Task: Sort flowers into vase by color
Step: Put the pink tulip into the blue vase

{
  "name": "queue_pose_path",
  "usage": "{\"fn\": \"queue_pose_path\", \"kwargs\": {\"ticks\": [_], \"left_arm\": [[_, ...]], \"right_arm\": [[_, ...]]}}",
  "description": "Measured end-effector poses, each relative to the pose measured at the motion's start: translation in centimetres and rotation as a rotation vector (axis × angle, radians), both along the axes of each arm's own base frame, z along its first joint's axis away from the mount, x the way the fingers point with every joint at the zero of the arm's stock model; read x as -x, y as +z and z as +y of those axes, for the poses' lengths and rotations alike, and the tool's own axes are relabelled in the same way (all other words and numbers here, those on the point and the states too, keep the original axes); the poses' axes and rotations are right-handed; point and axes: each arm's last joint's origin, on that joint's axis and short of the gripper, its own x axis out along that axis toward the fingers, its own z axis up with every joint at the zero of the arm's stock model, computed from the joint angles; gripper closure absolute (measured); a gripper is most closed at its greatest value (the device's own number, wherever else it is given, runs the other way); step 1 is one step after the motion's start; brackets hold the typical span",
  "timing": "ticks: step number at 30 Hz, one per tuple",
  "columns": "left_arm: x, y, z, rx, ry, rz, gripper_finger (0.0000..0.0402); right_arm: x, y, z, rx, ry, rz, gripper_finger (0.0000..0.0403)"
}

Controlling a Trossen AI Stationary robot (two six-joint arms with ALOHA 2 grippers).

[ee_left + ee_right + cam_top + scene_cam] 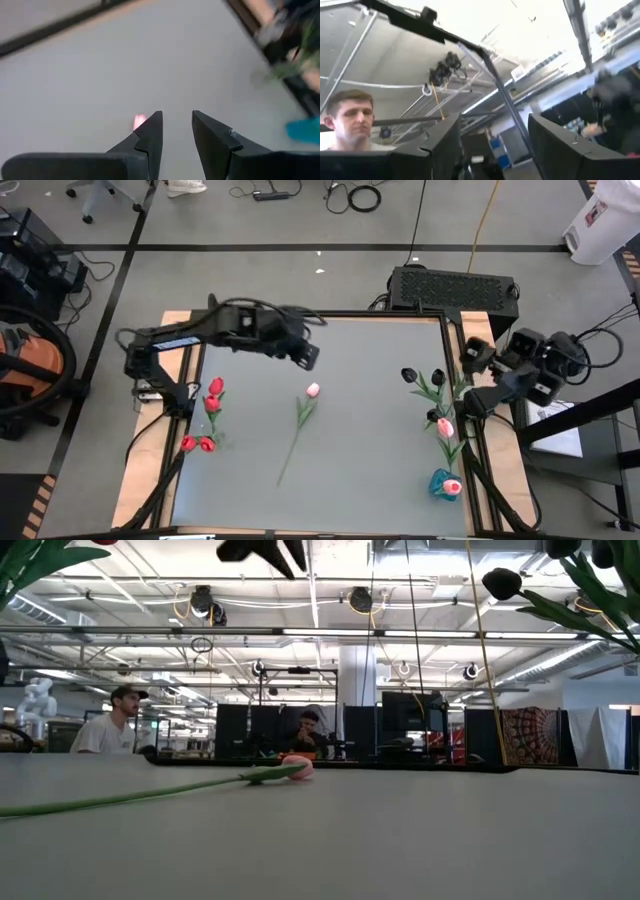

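A pink tulip lay alone mid-tabletop. The left gripper hovered just beyond its head, jaws partly apart and empty. The right gripper waited at the right edge near the black tulips, jaws partly open, empty.

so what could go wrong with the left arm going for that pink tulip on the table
1. The left pincer is open and hovers beyond the pink tulip head; closing on the head rather than the thin stem could crush it.
2. The stem lies flat on the table, so the fingers may scrape the surface or slip off.
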Motion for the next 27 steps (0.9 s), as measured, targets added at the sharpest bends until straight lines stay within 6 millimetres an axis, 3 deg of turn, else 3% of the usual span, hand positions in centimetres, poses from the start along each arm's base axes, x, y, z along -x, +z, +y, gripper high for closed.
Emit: {"fn": "queue_pose_path", "kwargs": {"ticks": [9,19,27], "left_arm": [[-2.4,-5.1,-1.6,0.057,-0.028,0.302,0.0290],[-4.8,-8.5,-4.7,0.101,0.080,0.372,0.0290],[-6.9,-12.3,-5.0,0.112,0.120,0.463,0.0290]], "right_arm": [[0.8,3.1,-0.7,0.005,-0.171,-0.063,0.0179],[1.8,6.6,-1.1,0.182,-0.240,0.037,0.0179],[3.0,7.4,-1.6,0.212,-0.197,0.155,0.0179]]}}
